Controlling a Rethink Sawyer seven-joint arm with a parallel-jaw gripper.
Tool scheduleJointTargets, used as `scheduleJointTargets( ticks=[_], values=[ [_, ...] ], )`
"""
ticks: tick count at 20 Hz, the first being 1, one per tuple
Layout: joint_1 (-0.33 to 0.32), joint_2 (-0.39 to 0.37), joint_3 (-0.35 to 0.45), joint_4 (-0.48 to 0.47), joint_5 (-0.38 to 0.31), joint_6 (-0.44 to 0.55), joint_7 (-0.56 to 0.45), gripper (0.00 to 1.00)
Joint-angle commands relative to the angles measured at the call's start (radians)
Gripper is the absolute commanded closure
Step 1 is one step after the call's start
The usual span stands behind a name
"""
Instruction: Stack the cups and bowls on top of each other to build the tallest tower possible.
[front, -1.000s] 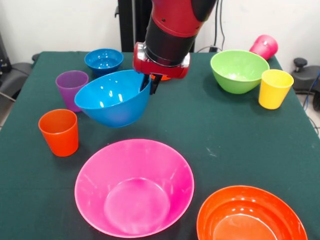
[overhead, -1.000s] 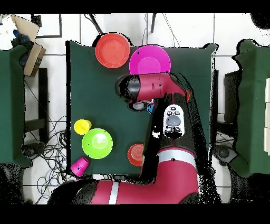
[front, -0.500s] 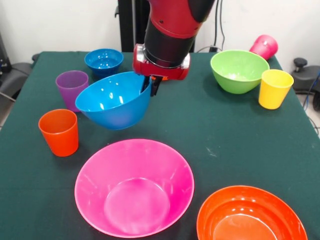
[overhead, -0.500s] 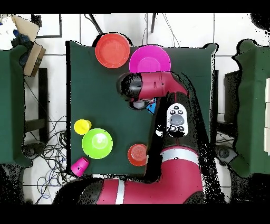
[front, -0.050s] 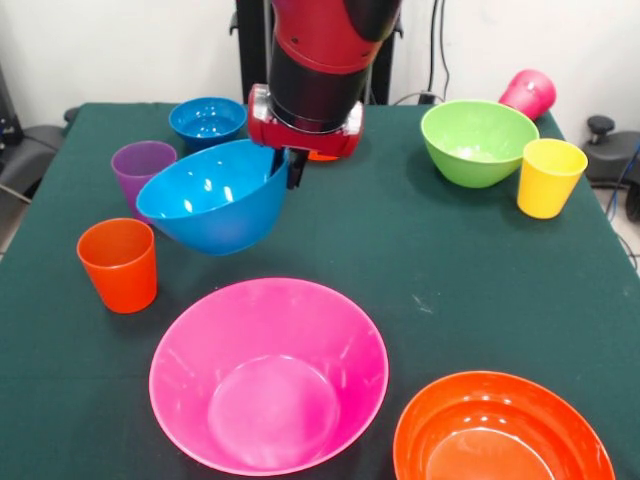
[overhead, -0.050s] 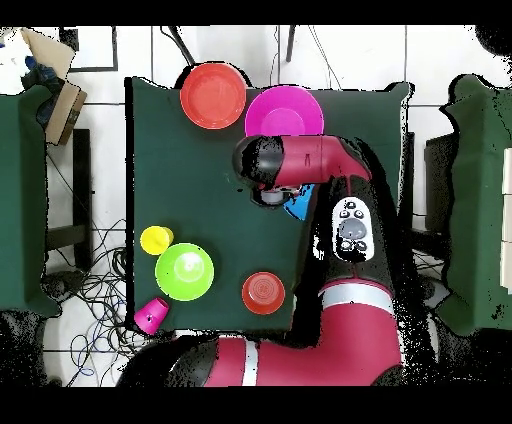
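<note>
The blue bowl (front, -0.050s: 210, 197), pinched at its rim by the closed gripper (front, -0.050s: 291, 168), is held nearly in place.

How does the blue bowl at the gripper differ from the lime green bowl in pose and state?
The blue bowl is tilted, its opening turned toward the camera, while the lime green bowl sits level. The blue bowl is held by its rim in the gripper, whose jaws are shut on it; the lime green bowl stands free on the table, untouched. The blue bowl is beside the purple cup, the lime green bowl beside the yellow cup. Both are glossy, round and of similar size.
</note>
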Motion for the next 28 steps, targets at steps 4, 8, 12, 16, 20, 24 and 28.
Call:
scheduleJointTargets(
  ticks=[4, 8, 12, 16, 20, 24, 28],
  values=[
    [-0.011, 0.015, 0.106, -0.012, 0.016, 0.108, -0.085, 1.00],
    [0.001, 0.003, 0.103, -0.009, 0.020, 0.131, -0.069, 1.00],
    [0.004, 0.004, 0.105, -0.018, 0.023, 0.151, -0.068, 1.00],
    [0.002, -0.001, 0.110, -0.018, 0.026, 0.167, -0.069, 1.00],
    [-0.005, -0.008, 0.120, -0.028, 0.036, 0.187, -0.074, 1.00],
    [-0.014, -0.007, 0.127, -0.036, 0.044, 0.203, -0.084, 1.00],
    [-0.022, -0.003, 0.133, -0.046, 0.051, 0.215, -0.094, 1.00]
  ],
)
